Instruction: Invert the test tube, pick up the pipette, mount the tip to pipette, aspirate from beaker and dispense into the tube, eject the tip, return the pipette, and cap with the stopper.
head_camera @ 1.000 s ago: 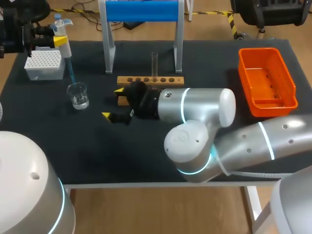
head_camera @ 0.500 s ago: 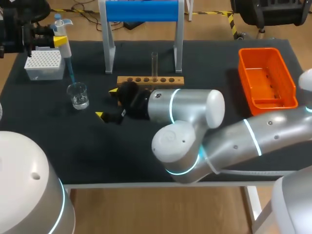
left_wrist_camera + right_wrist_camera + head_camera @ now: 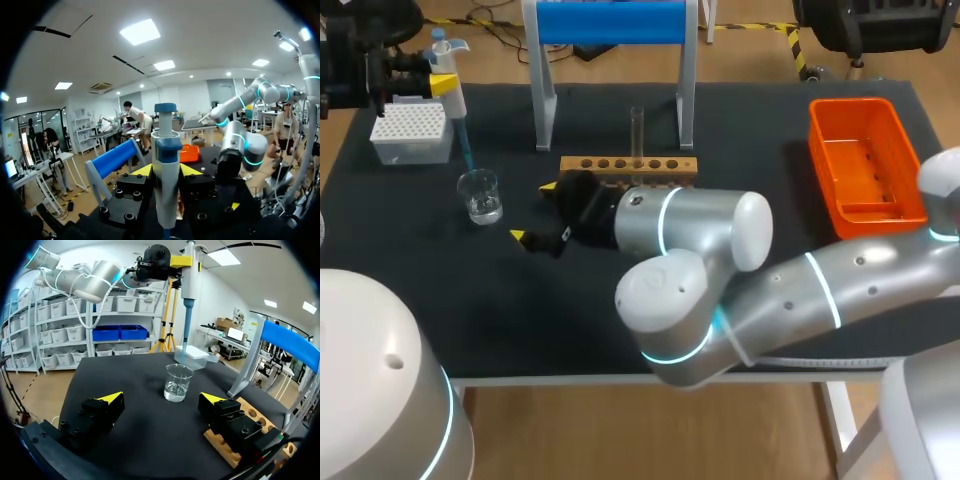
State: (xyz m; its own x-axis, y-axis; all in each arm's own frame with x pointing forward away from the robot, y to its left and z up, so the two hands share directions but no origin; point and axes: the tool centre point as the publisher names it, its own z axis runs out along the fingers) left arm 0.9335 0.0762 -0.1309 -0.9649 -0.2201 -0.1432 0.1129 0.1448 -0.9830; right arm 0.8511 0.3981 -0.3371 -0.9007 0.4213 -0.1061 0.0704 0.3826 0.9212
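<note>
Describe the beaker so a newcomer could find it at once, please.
On the black table, look toward the left end, in front of the white tip box. The beaker is the only squat clear glass cup there, with a little liquid inside.

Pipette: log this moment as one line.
left gripper: shut on pipette, blue tip mounted, by beaker | right gripper: open, empty, low beside rack | test tube: upright in rack

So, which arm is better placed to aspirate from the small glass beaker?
Left, probably. The left gripper is shut on the white pipette, whose blue tip hangs near the small glass beaker. The right gripper is open and empty.
</note>
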